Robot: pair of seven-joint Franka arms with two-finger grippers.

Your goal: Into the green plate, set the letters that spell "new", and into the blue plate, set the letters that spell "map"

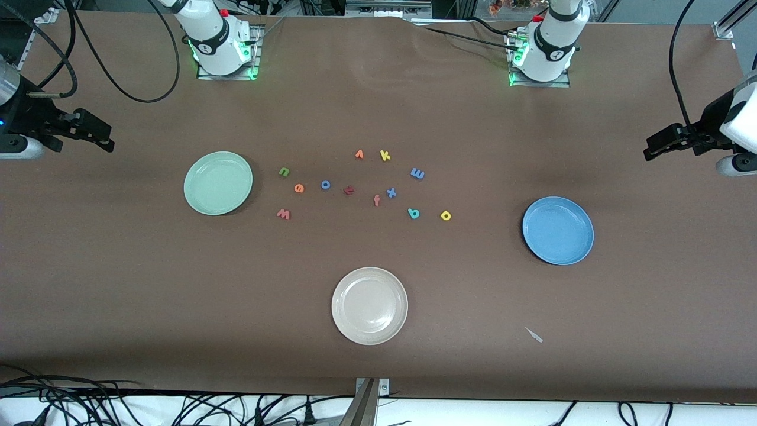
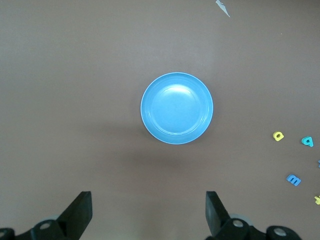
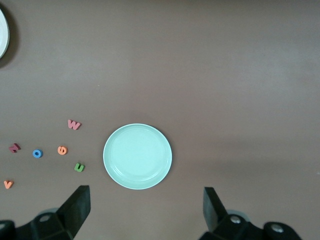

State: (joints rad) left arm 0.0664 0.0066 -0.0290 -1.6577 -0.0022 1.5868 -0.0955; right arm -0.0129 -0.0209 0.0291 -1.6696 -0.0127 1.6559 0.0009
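Below the wide-open left gripper (image 2: 148, 212) lay the blue plate (image 2: 176, 108), below the equally open right gripper (image 3: 146, 209) the green plate (image 3: 137, 156), and the foam letters (image 1: 298, 188) between looked featherlight, squashy, best pinched across their thin edges.

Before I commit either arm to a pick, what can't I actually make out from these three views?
- Left gripper: open above the table's left-arm end; the front view's edge crops that arm.
- Right gripper: open, likewise cropped.
- Dark red letter: too small to read.
- Beige plate: cut by the right wrist view's edge.
- Green plate, blue plate: shown whole, no letters in them.
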